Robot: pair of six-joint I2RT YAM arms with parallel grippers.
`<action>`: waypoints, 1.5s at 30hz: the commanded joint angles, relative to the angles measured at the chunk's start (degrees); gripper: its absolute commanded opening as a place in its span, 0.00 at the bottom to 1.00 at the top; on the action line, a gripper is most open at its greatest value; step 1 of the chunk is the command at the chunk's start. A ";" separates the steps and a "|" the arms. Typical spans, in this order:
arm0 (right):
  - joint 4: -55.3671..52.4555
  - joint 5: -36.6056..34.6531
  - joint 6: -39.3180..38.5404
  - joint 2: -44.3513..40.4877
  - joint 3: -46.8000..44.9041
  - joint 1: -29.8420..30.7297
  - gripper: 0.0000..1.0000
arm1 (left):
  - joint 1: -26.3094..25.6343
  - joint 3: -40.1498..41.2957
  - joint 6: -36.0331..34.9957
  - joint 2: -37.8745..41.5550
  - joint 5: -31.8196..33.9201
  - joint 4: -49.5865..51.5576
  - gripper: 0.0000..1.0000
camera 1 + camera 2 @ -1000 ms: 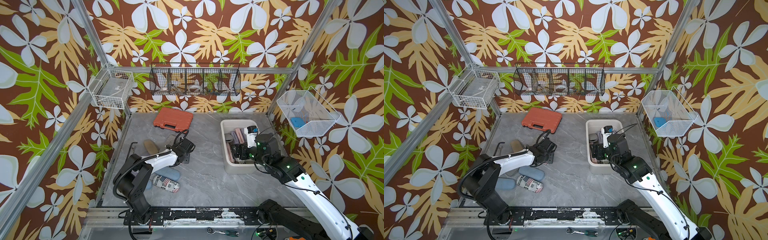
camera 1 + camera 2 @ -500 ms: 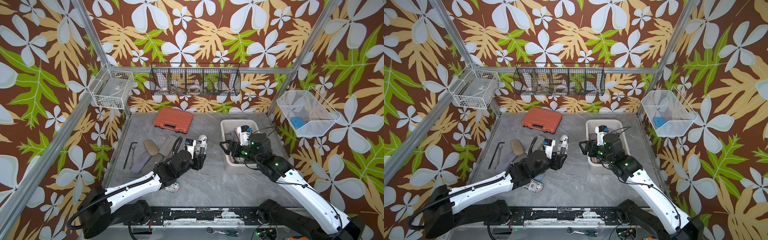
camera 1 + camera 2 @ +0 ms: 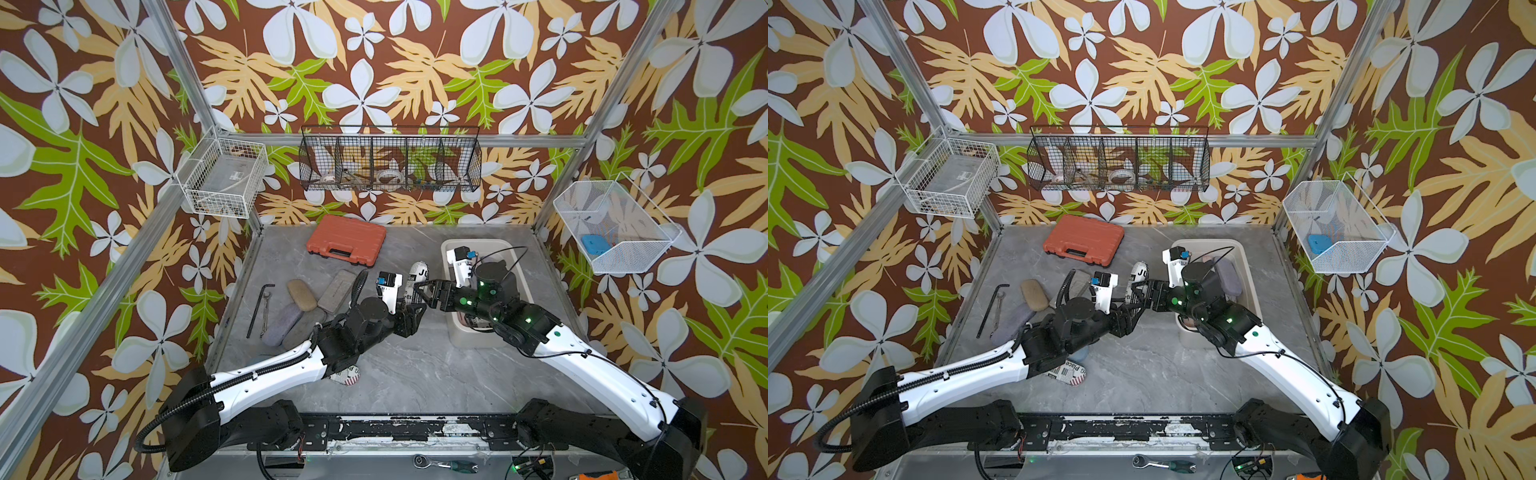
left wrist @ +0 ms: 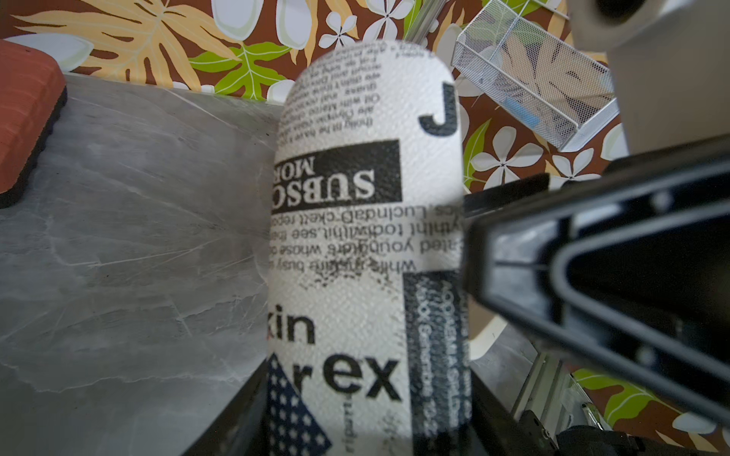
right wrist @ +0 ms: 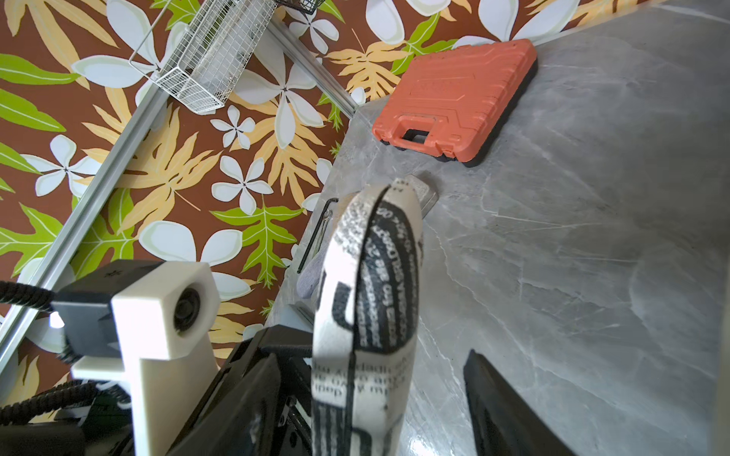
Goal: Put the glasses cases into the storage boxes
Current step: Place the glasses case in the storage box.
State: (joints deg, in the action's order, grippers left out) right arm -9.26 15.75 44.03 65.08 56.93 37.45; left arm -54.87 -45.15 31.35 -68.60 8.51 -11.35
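The storage box [image 3: 468,338] stands against the right edge of the table [image 3: 415,386], toward the back right corner. Inside it I can make out one lavender case [image 3: 1229,277] along the far side. My right arm lies over the rest of the contents, so I can't count them. The white mesh basket [image 3: 623,259] hung on the right wall holds a small blue object [image 3: 594,244].

My left gripper [image 3: 409,309] is clenched on the lower end of the newspaper-print case [image 3: 417,276] and holds it upright above the middle of the table, just left of the box. My right gripper [image 3: 423,293] reaches in from the box side with its jaws spread to either side of that case. In the right wrist view there is a clear gap between the case and one finger [image 5: 501,410]. I can't tell whether the other finger touches it.

Near the left edge lie a tan case [image 3: 302,294], a flat grey case [image 3: 337,284] and a lavender felt case [image 3: 282,324]. A second printed case [image 3: 1068,372] near the front edge is half covered by my left forearm. The orange toolcase [image 3: 347,240] sits at the back edge.
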 commanded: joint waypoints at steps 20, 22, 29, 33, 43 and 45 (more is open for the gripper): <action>3.59 -2.18 0.56 4.51 1.82 1.92 0.29 | -0.22 2.23 -0.54 1.19 -1.66 -3.85 0.78; 2.36 -3.85 -0.18 4.05 2.44 1.92 0.29 | -0.22 2.84 -0.74 1.66 -1.44 -3.85 1.00; -3.48 -10.90 -4.90 2.93 7.38 1.84 0.29 | -0.19 6.37 -1.04 7.49 -0.67 -3.34 1.00; -7.79 -15.48 -9.02 3.06 11.66 1.60 0.28 | -0.18 9.42 -0.99 13.20 0.89 -2.17 1.00; -25.95 -31.98 -21.88 -0.68 18.38 -7.18 0.28 | -0.09 18.83 3.42 28.75 13.04 3.77 1.00; -30.54 -38.99 -24.02 -1.05 18.81 -7.56 0.28 | -0.10 20.31 4.72 31.54 15.66 5.77 1.00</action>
State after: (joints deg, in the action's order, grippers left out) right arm -31.29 -12.14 25.56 64.45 75.07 30.28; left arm -55.02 -26.04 33.69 -39.35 18.72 -7.94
